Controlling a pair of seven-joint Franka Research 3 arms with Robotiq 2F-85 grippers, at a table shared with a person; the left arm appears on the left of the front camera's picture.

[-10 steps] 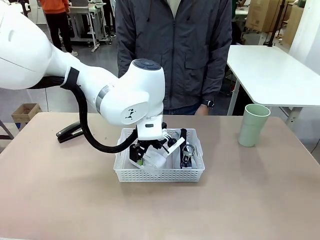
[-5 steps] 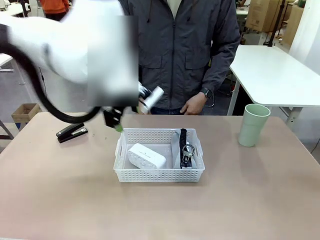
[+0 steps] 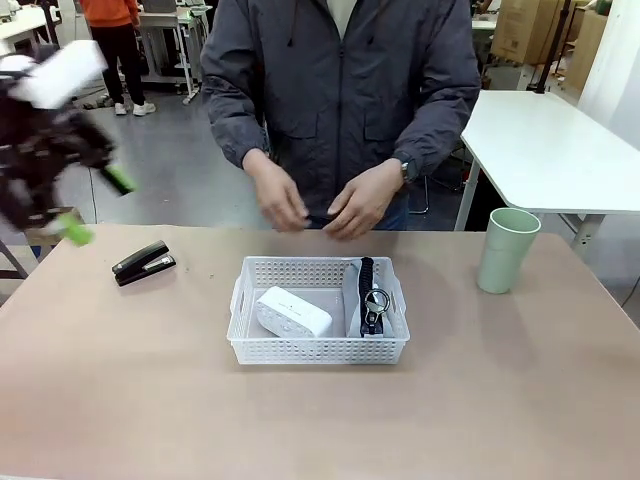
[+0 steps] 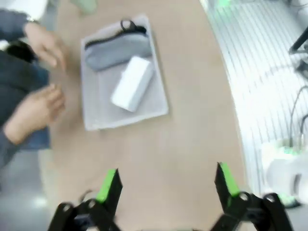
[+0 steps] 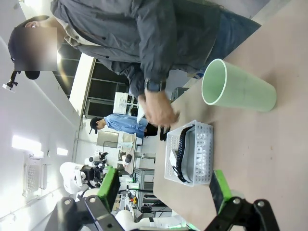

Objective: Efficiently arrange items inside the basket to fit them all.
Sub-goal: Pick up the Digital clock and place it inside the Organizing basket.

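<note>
The basket [image 3: 318, 350] stands in the middle of the table [image 3: 320, 430]. Inside it, the white box [image 3: 293, 312] lies in the left part, a little slanted. The grey pouch [image 3: 352, 298] stands on its long edge along the right wall of the basket, with the black trim on top.

Outside the basket, the black stapler [image 3: 144, 263] lies on the table well to the left of it, toward the far side. The pale green cup [image 3: 508, 249] stands upright well to the right of it. Behind the basket, the person's hands [image 3: 362, 200] are close together above the far edge of the table.

The left gripper [image 3: 97, 207] is high up and far to the left of the basket. It looks blurred, and its jaws are wide apart with nothing in them. The right gripper [image 5: 163, 187] also has its fingers spread wide and holds nothing, and the basket is well away from it.
</note>
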